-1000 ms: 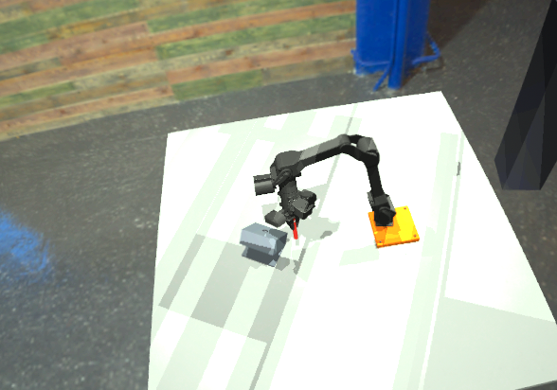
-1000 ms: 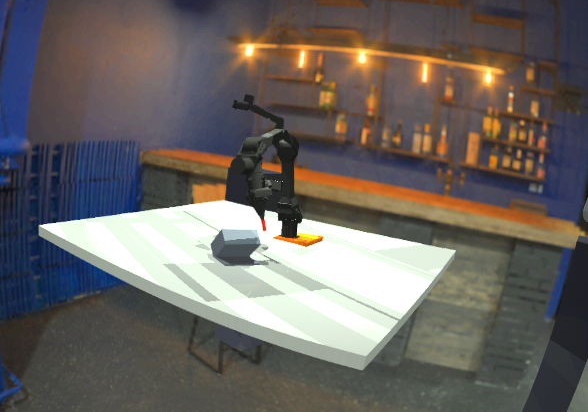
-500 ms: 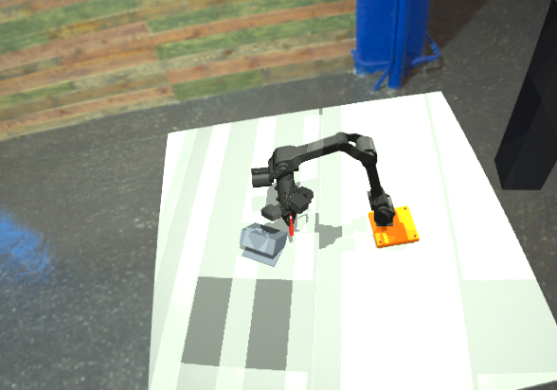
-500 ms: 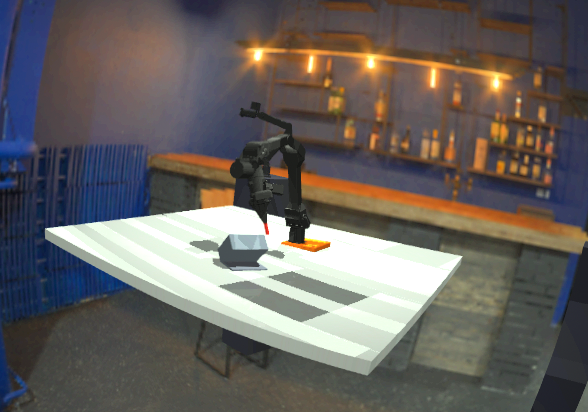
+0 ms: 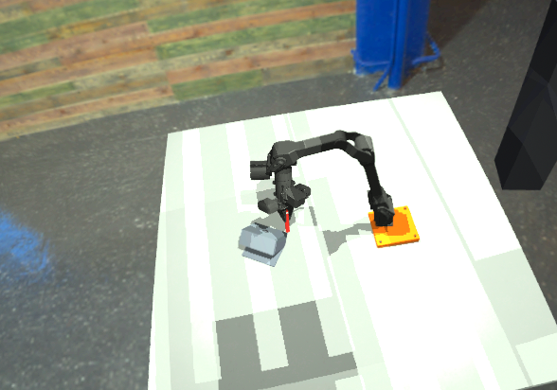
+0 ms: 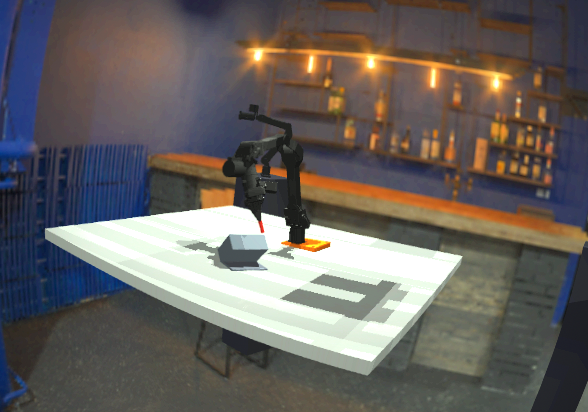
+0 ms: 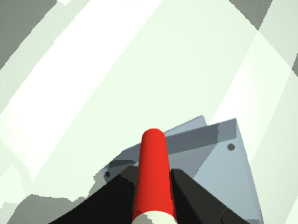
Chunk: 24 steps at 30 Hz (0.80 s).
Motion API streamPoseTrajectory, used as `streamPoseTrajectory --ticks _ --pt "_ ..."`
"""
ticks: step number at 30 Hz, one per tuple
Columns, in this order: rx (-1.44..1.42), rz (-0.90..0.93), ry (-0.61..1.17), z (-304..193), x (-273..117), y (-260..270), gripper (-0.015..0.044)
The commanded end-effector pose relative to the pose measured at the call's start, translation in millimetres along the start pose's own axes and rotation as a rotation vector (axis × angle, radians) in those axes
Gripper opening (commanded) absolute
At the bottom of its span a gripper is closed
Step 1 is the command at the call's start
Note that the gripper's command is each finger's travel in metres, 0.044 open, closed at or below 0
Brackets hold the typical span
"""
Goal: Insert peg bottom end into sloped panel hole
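The gripper (image 5: 286, 213) (image 6: 259, 219) (image 7: 154, 176) is shut on the red peg (image 5: 287, 223) (image 6: 261, 227) (image 7: 153, 152), which looks round. The peg is slightly tilted and clear of the table; its far end sticks out past the fingertips. The pale end nearest the wrist camera shows between the fingers. The blue-grey sloped panel (image 5: 261, 241) (image 6: 242, 251) (image 7: 227, 182) stands close by. In the wrist view the peg overlaps its middle. In the exterior view the peg's tip is above the panel's upper right side. The hole cannot be made out.
The arm reaches over from its orange base plate (image 5: 411, 237) (image 6: 320, 246), which lies to the right of the panel in the top and exterior views. Small dark dots (image 7: 231, 147) (image 7: 107, 174) mark the panel. Shadows fall across the white table (image 5: 407, 322) (image 6: 165, 270).
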<state>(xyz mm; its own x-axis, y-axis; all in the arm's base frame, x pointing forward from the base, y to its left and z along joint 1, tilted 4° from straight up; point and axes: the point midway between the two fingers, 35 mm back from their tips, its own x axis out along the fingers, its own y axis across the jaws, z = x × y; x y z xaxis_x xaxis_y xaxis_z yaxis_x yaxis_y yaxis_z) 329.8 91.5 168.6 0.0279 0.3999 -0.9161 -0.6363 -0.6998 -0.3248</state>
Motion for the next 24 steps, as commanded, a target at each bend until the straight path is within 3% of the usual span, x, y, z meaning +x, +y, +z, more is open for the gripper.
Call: streamPoseTrajectory --ticks 1,24 --pt "0.0 -0.025 0.0 -5.3 -4.1 -1.5 0.0" --pt "0.03 -0.133 -0.012 -32.0 -22.2 3.1 0.0"
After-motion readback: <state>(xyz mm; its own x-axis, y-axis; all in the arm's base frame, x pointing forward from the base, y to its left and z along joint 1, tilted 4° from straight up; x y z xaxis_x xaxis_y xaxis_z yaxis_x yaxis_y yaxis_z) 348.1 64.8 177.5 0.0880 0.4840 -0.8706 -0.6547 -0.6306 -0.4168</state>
